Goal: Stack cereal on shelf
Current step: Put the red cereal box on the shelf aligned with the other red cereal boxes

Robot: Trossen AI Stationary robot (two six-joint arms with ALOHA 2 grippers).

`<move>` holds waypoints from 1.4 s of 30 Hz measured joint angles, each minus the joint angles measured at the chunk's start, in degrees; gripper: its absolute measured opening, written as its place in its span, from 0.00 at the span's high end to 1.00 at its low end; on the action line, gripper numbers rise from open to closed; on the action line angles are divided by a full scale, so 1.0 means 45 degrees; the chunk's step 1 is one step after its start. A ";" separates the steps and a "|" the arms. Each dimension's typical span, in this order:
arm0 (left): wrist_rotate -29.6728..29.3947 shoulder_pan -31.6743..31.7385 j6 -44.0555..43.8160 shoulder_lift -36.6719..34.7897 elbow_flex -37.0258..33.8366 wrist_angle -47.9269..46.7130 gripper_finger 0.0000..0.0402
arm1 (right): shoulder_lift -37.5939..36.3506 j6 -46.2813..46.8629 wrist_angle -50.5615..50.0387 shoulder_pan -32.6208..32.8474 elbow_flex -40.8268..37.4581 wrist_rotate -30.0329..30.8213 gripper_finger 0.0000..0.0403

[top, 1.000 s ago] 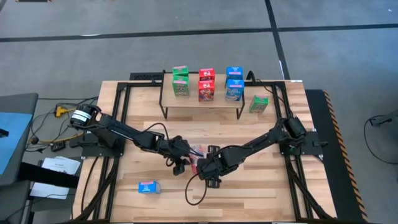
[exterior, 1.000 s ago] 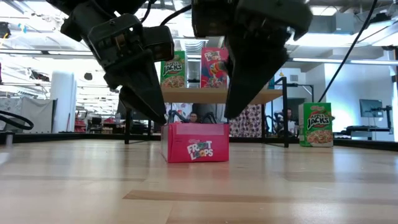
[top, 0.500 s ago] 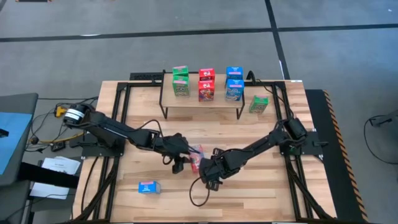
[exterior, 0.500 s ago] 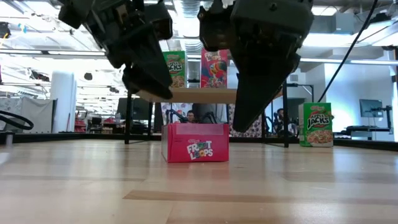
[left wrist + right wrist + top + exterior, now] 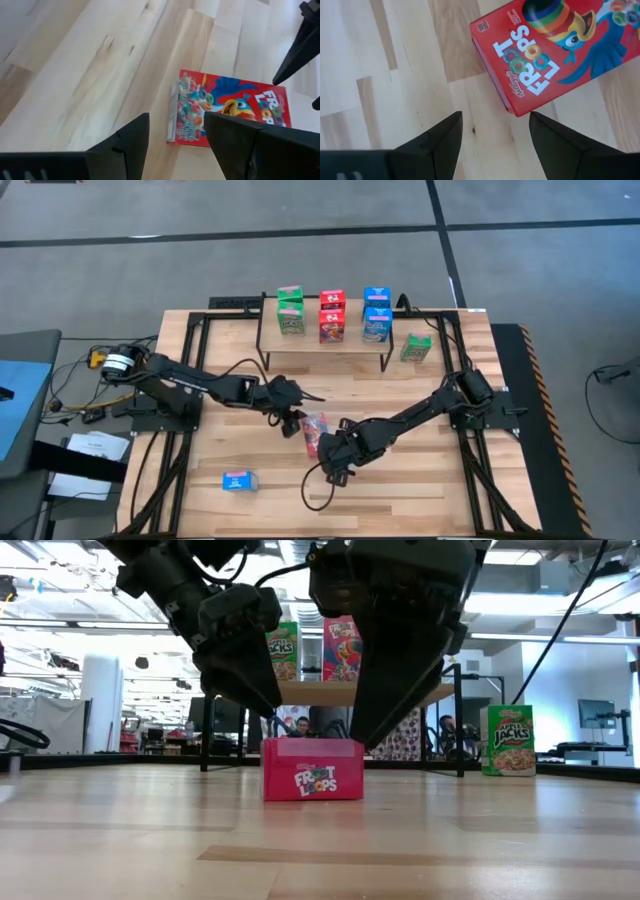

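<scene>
A: Mid-table, red cereal box [image 5: 314,431] lies flat, shelf [image 5: 325,340] well apart.
B: My left gripper [image 5: 291,422] and right gripper [image 5: 333,452] part open, empty. Light, stiff cardboard, I reckon; pinch long edges.

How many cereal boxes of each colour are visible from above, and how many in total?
Green cereal boxes: 3
Red cereal boxes: 3
Blue cereal boxes: 3
Total: 9
</scene>
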 joint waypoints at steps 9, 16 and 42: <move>0.0003 0.0148 -0.0003 0.0005 0.0000 -0.0674 0.55 | 0.0000 0.1394 -0.0017 -0.0010 -0.0001 -0.0014 0.37; 0.0003 0.0302 0.0241 0.0010 0.0000 -0.0535 0.55 | 0.0000 0.3799 0.0041 0.0098 0.0000 -0.1030 0.37; 0.0601 0.0866 0.0425 0.1269 -0.0015 0.0118 0.55 | 0.0015 0.6742 0.1538 0.0251 -0.0087 -0.0264 0.37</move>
